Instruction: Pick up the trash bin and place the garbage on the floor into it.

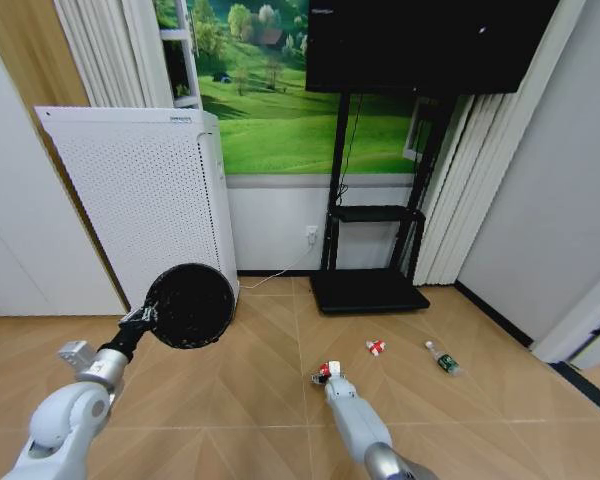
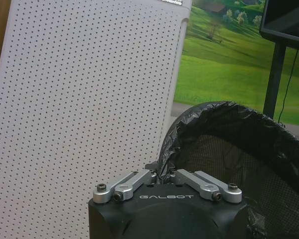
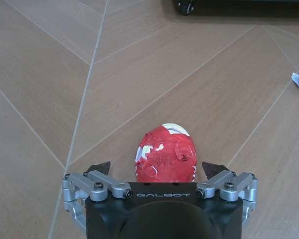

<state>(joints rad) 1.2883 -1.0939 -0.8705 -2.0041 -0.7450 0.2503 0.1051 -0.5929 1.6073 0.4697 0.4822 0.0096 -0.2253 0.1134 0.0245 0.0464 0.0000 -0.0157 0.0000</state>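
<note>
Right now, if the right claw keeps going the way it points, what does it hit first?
The crushed red-and-white can: it lies between the open fingers of the right claw, apparently on the wood floor. Contact can't be confirmed.

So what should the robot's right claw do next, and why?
Probably close. The right gripper sits low over the floor, fingers open on either side of the crumpled red can. The left gripper already holds the trash bin up, ready to receive it.

We are gripping the bin (image 2: 239, 164) by its rim with our left gripper (image 2: 165, 175), fingers closed on the black liner's edge. The white perforated appliance (image 2: 84, 99) is standing just behind, beside a green meadow mural (image 2: 224, 64).
</note>
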